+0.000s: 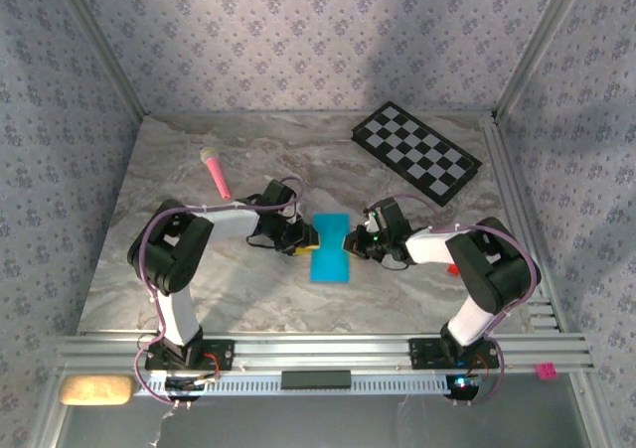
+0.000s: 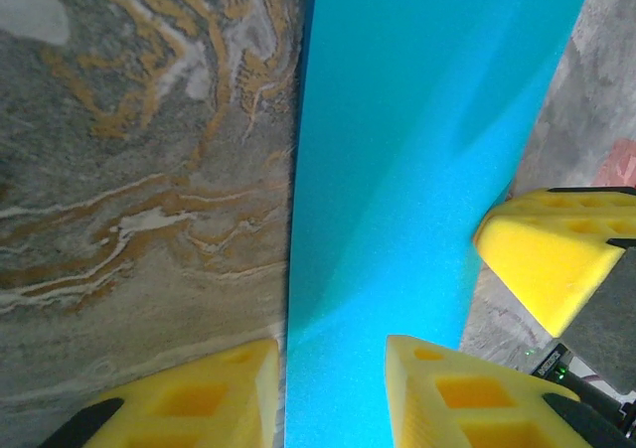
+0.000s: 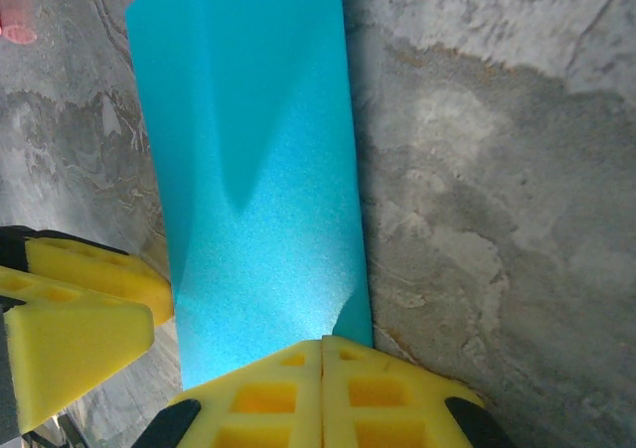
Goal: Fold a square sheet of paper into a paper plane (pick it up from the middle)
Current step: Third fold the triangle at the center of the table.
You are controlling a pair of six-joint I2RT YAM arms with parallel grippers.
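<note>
1. Paper [image 1: 329, 249]: approx. centre of surface [image 1: 258, 299], slightly toward the near edge, directly between both jaws.
2. L jaws: spread, one on each side of the paper's left edge.
3. R jaws: pressed together, pinching the paper's right edge; paper bowed there.

Matt, finely grained cyan paper sheet [image 3: 258, 170] on smooth marble-veined counter [image 3: 497, 170], beside matt yellow moulded-plastic gripper pads [image 3: 268, 398].

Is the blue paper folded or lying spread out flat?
Folded: the square sheet of paper shows as a narrow rectangle, with diagonal gripper shadows in wrist views.
</note>
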